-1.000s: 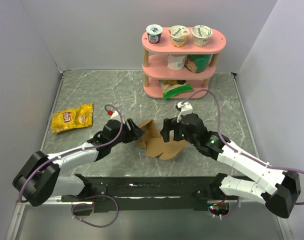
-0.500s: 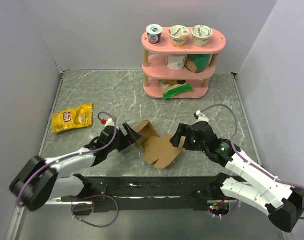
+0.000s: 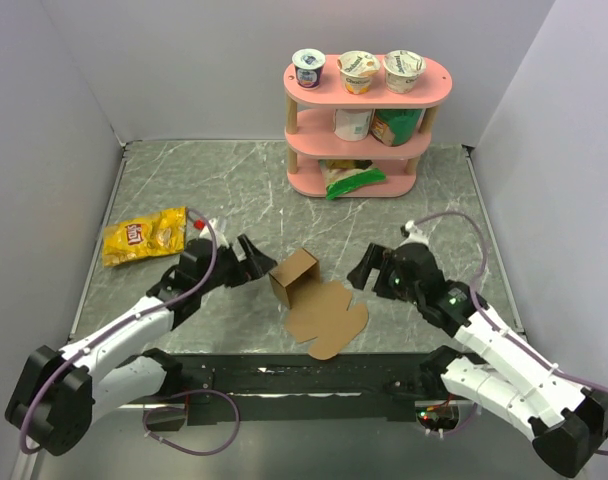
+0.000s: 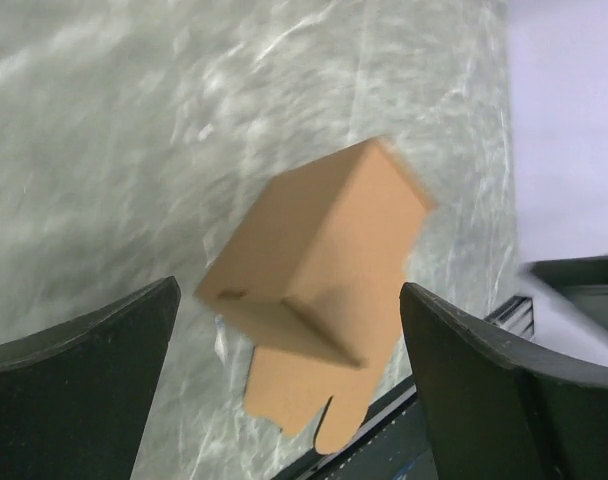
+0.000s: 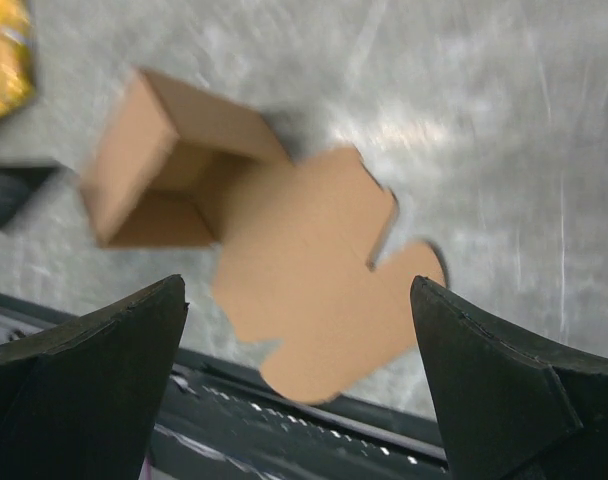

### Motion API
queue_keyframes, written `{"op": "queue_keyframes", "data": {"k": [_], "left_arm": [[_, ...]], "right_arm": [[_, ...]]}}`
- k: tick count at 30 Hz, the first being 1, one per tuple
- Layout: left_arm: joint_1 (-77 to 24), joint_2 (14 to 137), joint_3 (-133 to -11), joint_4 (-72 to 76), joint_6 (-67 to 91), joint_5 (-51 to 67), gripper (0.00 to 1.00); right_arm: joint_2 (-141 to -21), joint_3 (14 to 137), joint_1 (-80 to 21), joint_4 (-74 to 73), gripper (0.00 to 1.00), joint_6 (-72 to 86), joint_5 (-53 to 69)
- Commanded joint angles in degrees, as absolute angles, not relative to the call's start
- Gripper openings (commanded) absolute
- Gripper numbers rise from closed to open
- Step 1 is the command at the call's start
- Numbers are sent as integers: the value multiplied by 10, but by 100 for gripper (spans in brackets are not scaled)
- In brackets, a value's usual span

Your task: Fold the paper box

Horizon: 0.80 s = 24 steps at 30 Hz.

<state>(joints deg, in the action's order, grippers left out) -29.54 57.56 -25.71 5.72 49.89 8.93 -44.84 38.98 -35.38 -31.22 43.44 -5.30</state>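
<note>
Our left gripper [image 3: 257,259] now stands wide and pulled back, and the right gripper [image 3: 361,268], equally wide, has retreated too, so neither touches the paper box [image 3: 296,280]. It sits released on the table [image 3: 184,180] between them, with its walls up and its lid flap lying flat toward the near edge. We judge that closing the flap remains.

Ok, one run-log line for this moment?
paper box: partly folded, flap lying flat | left pincer: open, off box | right pincer: open, off box

Paper box [image 3: 312,298] between left gripper [image 3: 256,262], right gripper [image 3: 365,270]; apart.
</note>
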Motion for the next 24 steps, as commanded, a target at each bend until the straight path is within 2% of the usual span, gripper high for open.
{"op": "queue_keyframes", "data": {"k": [1, 6, 8, 11, 17, 24], "left_arm": [[-302, 605, -387, 6, 366, 89, 96], [-332, 698, -477, -78, 255, 78, 88], [-372, 728, -501, -104, 223, 71, 89], [-446, 762, -553, -150, 154, -28, 95], [-512, 788, -586, -174, 96, -118, 99], [-571, 871, -621, -227, 70, -233, 97]], "right_arm": [[-431, 316, -352, -287, 99, 485, -17], [-439, 285, -351, -251, 99, 490, 10], [-449, 287, -351, -245, 99, 482, 10], [-452, 292, -349, -242, 99, 476, 8], [-429, 290, -345, -252, 100, 469, 1], [-396, 285, -335, -258, 100, 472, 1]]}}
